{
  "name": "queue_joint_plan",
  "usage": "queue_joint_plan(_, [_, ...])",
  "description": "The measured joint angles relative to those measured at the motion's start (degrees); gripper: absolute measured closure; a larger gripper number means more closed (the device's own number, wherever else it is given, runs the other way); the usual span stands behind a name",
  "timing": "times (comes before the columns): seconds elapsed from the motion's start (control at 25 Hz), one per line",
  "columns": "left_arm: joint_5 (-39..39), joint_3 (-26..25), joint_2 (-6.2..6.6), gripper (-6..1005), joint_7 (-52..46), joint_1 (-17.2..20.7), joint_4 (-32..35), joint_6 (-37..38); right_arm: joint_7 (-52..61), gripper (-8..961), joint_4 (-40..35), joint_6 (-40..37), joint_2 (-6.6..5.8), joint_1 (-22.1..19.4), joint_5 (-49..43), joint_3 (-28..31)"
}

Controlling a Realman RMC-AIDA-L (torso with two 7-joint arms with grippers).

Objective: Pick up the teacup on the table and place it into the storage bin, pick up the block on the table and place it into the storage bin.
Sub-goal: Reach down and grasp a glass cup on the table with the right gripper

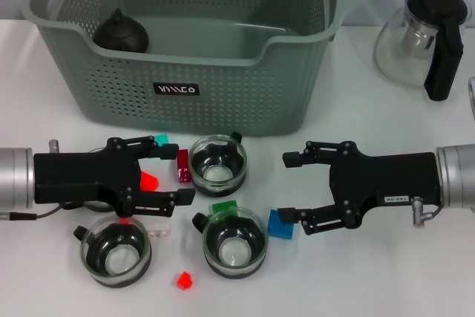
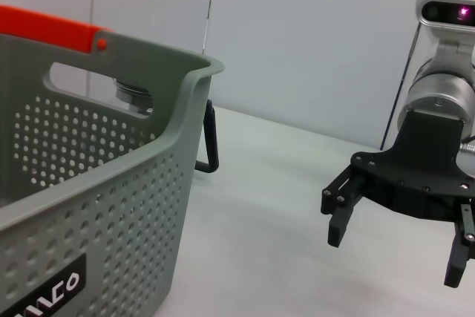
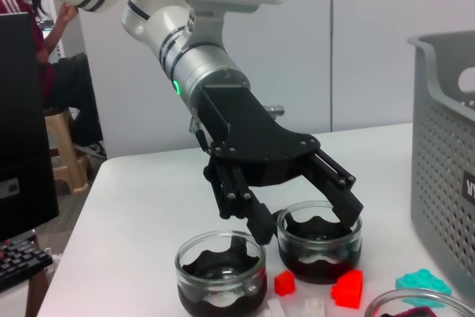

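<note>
L gripper (image 1: 176, 174) hangs low over the white table (image 1: 356, 280), fingers spread wide w/ nothing gripped. Betw. its fingers sits a bright red plastic block (image 1: 149, 182); a teal block (image 1: 160, 140) lies just by the far finger's tip, a dark red block (image 1: 182, 165) just past the tips. First clear glass teacup w/ black base (image 1: 217, 165) stands just beyond those tips; second teacup (image 1: 116, 253) is near the arm's near side, beside a white block (image 1: 157, 229).

R gripper (image 1: 285, 187) faces it from the other side, also wide open, empty. A blue block (image 1: 280, 224) lies on the table well below its near fingertip; third teacup (image 1: 235, 241) and a green block (image 1: 223, 207) sit just past that tip. Small red block (image 1: 184, 280) lies apart, toward the table's near edge.

Grey-green perforated plastic storage bin (image 1: 185, 72) stands behind both grippers, holding a dark round teapot (image 1: 120, 33) in one corner. Glass pitcher w/ black handle (image 1: 427, 35) is well off beyond the R arm.
</note>
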Motion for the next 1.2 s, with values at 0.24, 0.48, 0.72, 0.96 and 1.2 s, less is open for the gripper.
queue_joint_plan(0.24, [0.0,0.0,0.00,140,0.0,0.1,-0.2,-0.3,0.1,37,0.0,0.1,-0.20,-0.4,0.0,0.0])
queue_joint_plan(0.48, [0.0,0.2,0.00,140,0.0,-0.1,-0.3,-0.3,0.1,36,0.0,0.3,-0.19,-0.4,0.0,0.0])
queue_joint_plan(0.72, [-0.4,0.1,0.00,141,0.2,-0.1,-0.3,-0.1,0.1,37,-0.1,-0.1,0.01,-0.4,0.0,0.0])
queue_joint_plan(0.96, [-0.2,0.0,0.12,141,0.0,-0.1,0.0,1.4,0.4,37,-0.9,-4.6,-0.70,-0.1,0.0,-0.1])
queue_joint_plan(1.2, [-0.1,-0.7,-0.01,141,-0.8,0.7,1.7,1.6,6.0,37,-6.5,-7.7,-1.19,0.1,0.0,-3.1])
